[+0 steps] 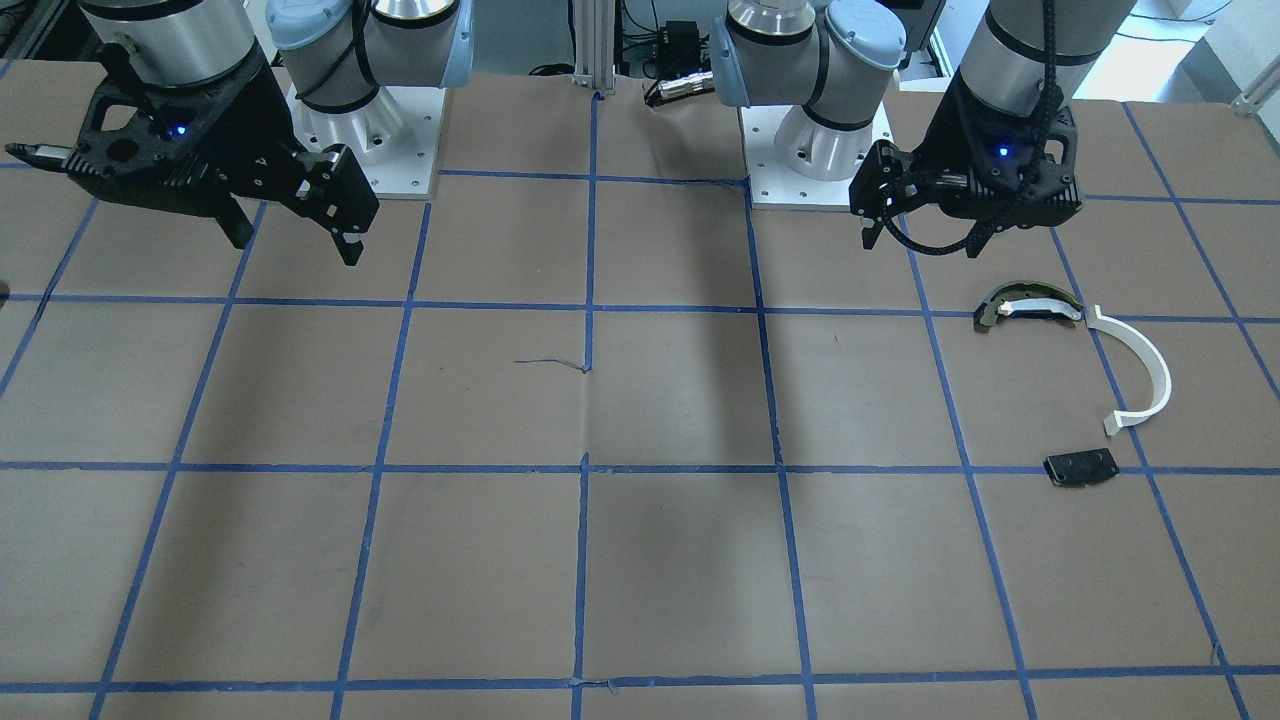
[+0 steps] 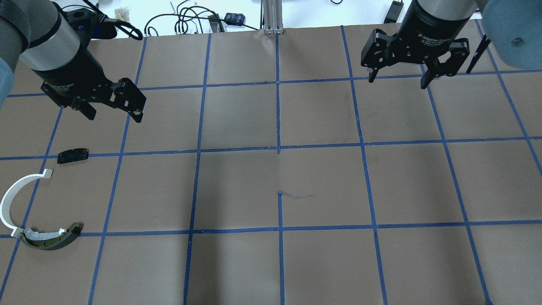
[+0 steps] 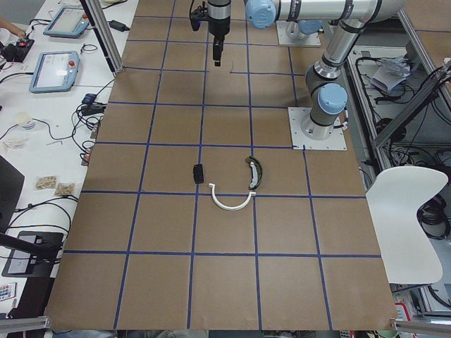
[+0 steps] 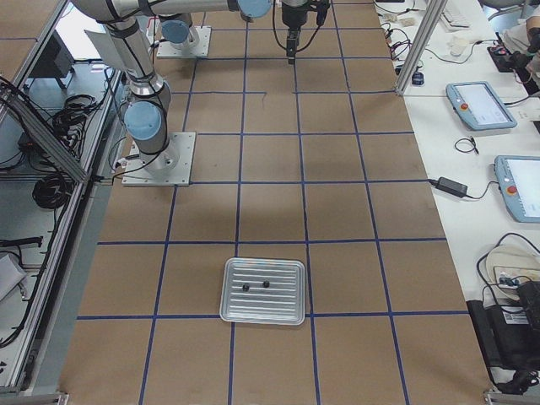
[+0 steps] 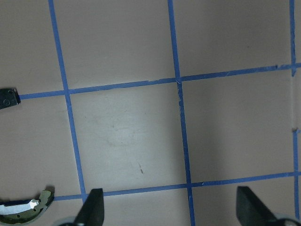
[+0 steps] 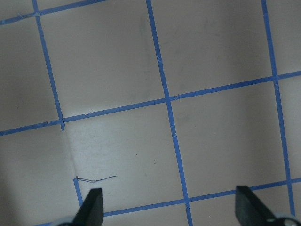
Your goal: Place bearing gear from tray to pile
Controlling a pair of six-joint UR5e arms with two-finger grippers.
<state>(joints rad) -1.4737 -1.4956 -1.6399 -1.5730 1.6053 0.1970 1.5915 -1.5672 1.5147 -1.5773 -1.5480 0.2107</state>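
Bearing gear cannot be told for sure: a dark speck [image 4: 245, 288] and its neighbour [image 4: 266, 284] lie in the ribbed tray [image 4: 263, 321] at the table's right end. That is well apart from the pile at the left end: white arc [image 1: 1160, 372], curved dark piece [image 1: 1030, 305] and black plate [image 1: 1080, 467]. Left gripper [image 2: 113, 113] and right gripper [image 2: 398, 80] hang empty with jaws apart, far from the tray. Likely trouble is taking the wrong speck, or so small a part slipping on the long carry. Brown paper [image 2: 322, 182] with a blue tape grid is creased, and cluttered benches [image 4: 439, 126] flank it.
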